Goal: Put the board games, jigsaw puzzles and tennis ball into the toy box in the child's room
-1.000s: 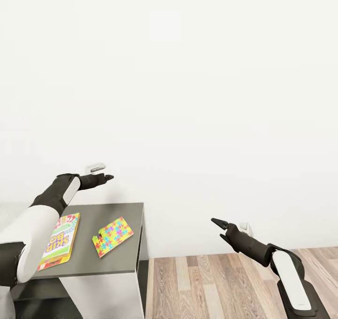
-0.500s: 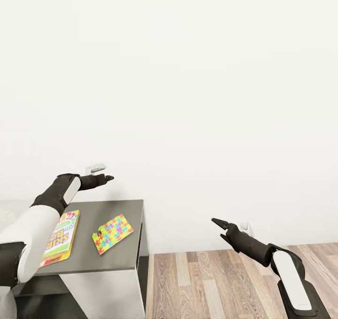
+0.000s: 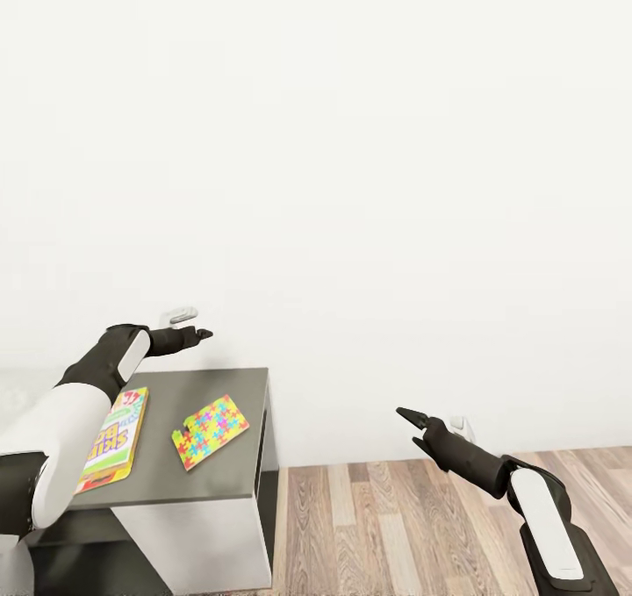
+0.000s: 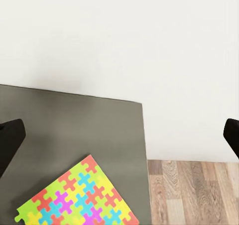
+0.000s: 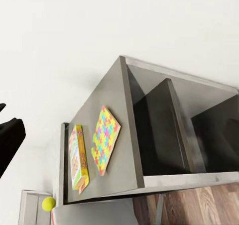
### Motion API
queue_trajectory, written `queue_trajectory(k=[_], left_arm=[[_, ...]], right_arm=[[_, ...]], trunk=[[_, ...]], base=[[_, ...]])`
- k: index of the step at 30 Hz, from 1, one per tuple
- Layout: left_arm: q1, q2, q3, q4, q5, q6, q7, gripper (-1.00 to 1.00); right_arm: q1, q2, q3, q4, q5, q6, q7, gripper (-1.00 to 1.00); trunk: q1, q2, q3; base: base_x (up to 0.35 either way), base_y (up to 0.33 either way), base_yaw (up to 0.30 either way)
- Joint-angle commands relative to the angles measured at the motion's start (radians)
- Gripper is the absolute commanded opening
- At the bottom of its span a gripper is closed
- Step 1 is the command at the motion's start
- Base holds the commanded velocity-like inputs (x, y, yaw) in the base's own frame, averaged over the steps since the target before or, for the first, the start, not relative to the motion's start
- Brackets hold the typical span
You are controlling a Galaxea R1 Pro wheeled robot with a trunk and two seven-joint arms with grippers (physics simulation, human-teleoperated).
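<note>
1 jigsaw puzzle (image 3: 211,431) lies below the open, empty left claw (image 3: 204,334).

surface (image 3: 230,385): matt dark grey, smooth
floor (image 3: 395,526): wood planks, grained
jigsaw puzzle (image 3: 210,430): flat, bright, matt
wall (image 3: 351,140): plain matt white

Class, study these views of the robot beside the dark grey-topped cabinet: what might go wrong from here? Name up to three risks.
1. The multicoloured jigsaw puzzle sheet lies flat near the dark grey cabinet top's edge; a clumsy pinch could push it onto the wood-plank floor.
2. The left gripper hovers open beyond the printed board game box, whose left side the left arm partly hides.
3. The yellow tennis ball could roll.
</note>
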Motion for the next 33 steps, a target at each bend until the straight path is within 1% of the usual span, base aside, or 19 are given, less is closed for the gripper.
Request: queue_trajectory(k=[1,33], left_arm=[[-0.001,0.000,0.002,-0.001,0.002,0.006,-0.002,1.00],[0.000,-0.001,0.002,0.000,0.002,0.005,-0.001,1.00]], right_arm=[[-0.001,0.000,-0.002,0.000,0.009,0.005,0.009,1.00],[-0.001,0.000,-0.003,0.000,0.009,0.005,0.010,1.00]], trunk=[[0.000,-0.001,-0.003],[0.000,-0.001,-0.056]], base=[[0.000,0.000,0.000],[0.000,0.000,0.000]])
